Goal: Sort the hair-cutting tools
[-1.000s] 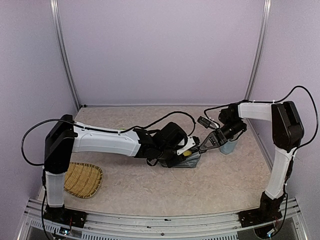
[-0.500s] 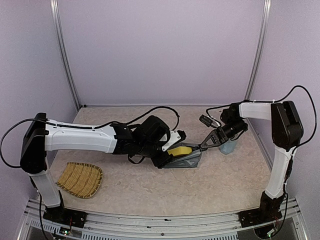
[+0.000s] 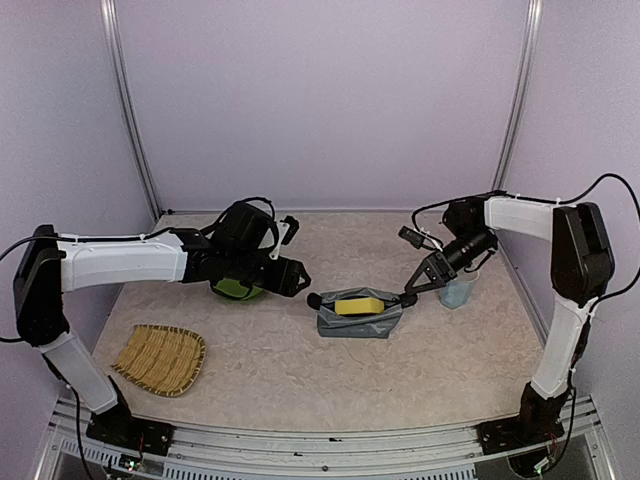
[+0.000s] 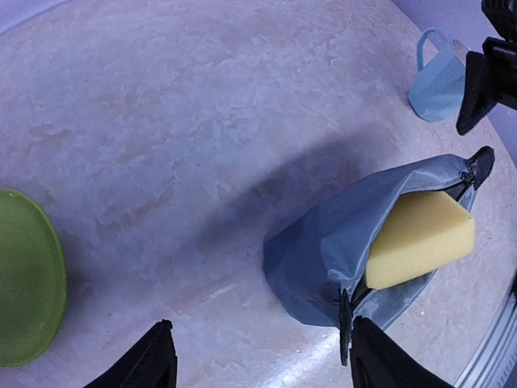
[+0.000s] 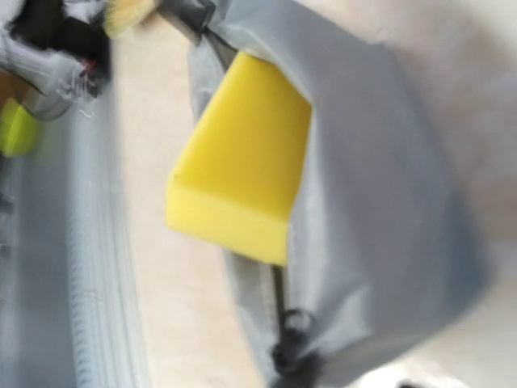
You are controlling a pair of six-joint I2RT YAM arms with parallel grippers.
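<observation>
The left end effector [image 3: 297, 278] hung above the desk [image 3: 330, 390], just beside a green bowl [image 3: 235, 290], and pointed to the right, toward the grey pouch [image 3: 358, 322]. In the left wrist view its two fingertips [image 4: 161, 360] stood wide apart with nothing between them.

The pouch lay near the middle of the desk, with its long axis going from left to right in the top view. Its zip mouth was open, and a yellow sponge [image 3: 358, 303] came half out of it, with its long side along the same axis.

The right end effector [image 3: 408, 293] was at the right end of the pouch, close to a blue cup [image 3: 458, 292]. It was open and not gripping the cloth; the right wrist view was blurred.

The hair-cutting tools could not be made out in any view, so their place and direction I cannot tell.

A woven tray [image 3: 160, 358] lay at the near left, well apart from the pouch.
</observation>
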